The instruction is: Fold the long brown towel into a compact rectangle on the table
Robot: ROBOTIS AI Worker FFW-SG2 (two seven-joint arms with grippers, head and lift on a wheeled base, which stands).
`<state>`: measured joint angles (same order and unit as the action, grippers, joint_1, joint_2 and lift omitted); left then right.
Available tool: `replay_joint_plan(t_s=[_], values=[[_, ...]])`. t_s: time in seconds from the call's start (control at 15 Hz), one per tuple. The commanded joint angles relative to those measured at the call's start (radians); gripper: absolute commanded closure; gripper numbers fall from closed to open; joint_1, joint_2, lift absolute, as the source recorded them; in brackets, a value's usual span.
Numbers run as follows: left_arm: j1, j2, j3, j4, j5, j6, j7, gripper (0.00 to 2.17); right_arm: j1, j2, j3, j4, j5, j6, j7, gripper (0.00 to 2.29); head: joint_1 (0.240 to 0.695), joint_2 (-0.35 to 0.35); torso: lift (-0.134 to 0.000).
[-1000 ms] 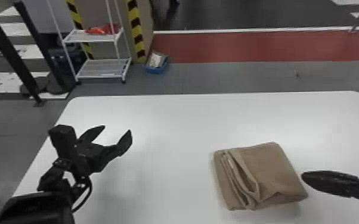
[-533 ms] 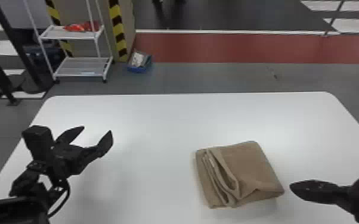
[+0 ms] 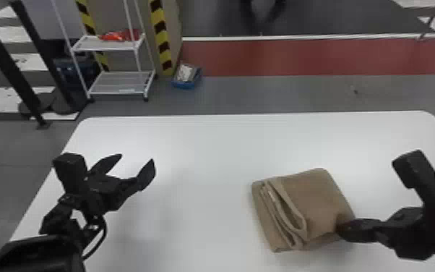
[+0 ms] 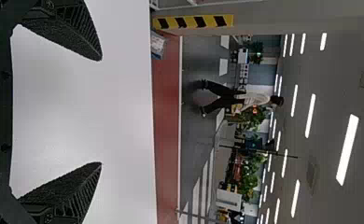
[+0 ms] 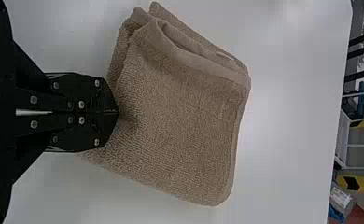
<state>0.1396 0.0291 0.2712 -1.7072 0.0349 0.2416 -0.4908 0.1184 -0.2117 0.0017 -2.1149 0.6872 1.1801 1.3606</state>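
The towel [image 3: 319,202] looks folded, at the tidying step. Left gripper [image 3: 136,159] gapes empty; right gripper [image 5: 117,112], pinched closed, hold unclear, should nudge gently.

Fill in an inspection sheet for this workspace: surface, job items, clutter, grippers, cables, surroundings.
Surface: white table, rounded far corners, no spill or damage seen.
Job items: brown towel, folded into a rough rectangle right of centre; layers along its left side bulge loosely.
Clutter: nothing seen on the surface.
Grippers: left gripper open, over the table's left part; right gripper shut, tips at the towel's right edge, whether cloth is pinched can't be told.
Cables: black cable loops beside the left wrist.
Surroundings: white rack with red items on a shelf, yellow-black striping, blue bin on the floor.
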Motion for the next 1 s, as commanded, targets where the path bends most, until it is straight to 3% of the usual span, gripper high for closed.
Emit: replay_joint_plan(t_s=[0.0,0.27,0.6,0.93], values=[[-0.002,0.0,0.0,0.005,0.0,-0.003,0.0,0.08,-0.054,0.031,0.0,0.03,0.0,0.019,0.006,2.19,0.695,0.081,-0.124],[-0.002,0.0,0.002,0.008,0.002,-0.003,-0.002,0.08,-0.143,0.058,-0.02,0.062,-0.037,0.086,0.006,2.19,0.695,0.093,-0.124],[-0.002,0.002,0.003,0.006,0.002,-0.003,-0.002,0.08,-0.244,0.066,-0.014,0.193,-0.032,0.105,0.006,2.19,0.695,0.093,-0.124],[-0.006,0.003,0.01,0.006,0.0,0.0,-0.002,0.08,-0.233,0.054,-0.023,0.158,-0.026,0.086,0.006,2.19,0.695,0.091,-0.124]])
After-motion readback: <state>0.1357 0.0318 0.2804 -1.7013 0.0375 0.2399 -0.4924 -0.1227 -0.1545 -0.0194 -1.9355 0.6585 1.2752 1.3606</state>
